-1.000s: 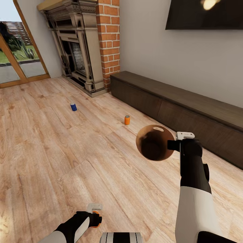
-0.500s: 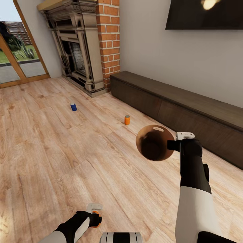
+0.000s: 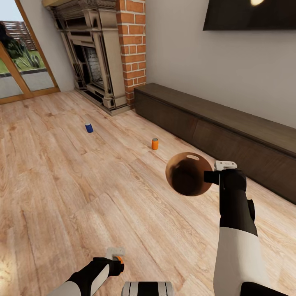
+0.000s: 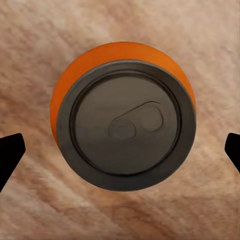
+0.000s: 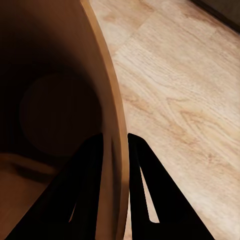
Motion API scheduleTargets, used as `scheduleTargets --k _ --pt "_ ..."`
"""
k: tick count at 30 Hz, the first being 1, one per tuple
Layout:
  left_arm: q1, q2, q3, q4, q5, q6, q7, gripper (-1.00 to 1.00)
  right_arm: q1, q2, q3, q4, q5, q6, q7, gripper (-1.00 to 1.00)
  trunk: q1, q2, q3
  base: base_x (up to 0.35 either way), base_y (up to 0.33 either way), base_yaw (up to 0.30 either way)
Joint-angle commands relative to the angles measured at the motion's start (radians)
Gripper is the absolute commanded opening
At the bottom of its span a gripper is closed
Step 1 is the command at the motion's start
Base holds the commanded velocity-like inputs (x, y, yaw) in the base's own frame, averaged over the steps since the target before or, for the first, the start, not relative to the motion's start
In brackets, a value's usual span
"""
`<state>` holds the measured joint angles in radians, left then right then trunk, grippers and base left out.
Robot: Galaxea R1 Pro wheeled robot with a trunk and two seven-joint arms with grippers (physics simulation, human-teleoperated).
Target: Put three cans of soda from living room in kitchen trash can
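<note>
Three soda cans noted: orange can between the left gripper fingertips, centred, fingers spread wide with clear gaps either side, no contact; second orange can upright on wooden floor near the dark bench; blue can upright, further off toward the fireplace. Trash can held aloft, rim wall pinched between closed right gripper fingers, one inside, one outside
</note>
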<state>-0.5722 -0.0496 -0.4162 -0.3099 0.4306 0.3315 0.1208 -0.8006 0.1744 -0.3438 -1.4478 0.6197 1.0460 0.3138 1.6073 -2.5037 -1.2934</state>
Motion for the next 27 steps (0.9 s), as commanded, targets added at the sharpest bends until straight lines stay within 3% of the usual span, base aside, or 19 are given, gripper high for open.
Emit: scheduleTargets --k 1,27 --pt "0.0 0.0 0.0 0.0 0.0 0.0 0.0 1.0 0.0 0.0 0.0 0.0 -0.012 0.001 0.005 -1.0 0.0 0.0 0.0 0.0 0.0 0.0" --pt "-0.001 0.0 0.001 -0.001 -0.004 -0.025 0.004 1.0 0.0 0.0 0.002 0.0 -0.012 0.001 0.005 -1.0 0.0 0.0 0.0 0.0 0.0 0.0"
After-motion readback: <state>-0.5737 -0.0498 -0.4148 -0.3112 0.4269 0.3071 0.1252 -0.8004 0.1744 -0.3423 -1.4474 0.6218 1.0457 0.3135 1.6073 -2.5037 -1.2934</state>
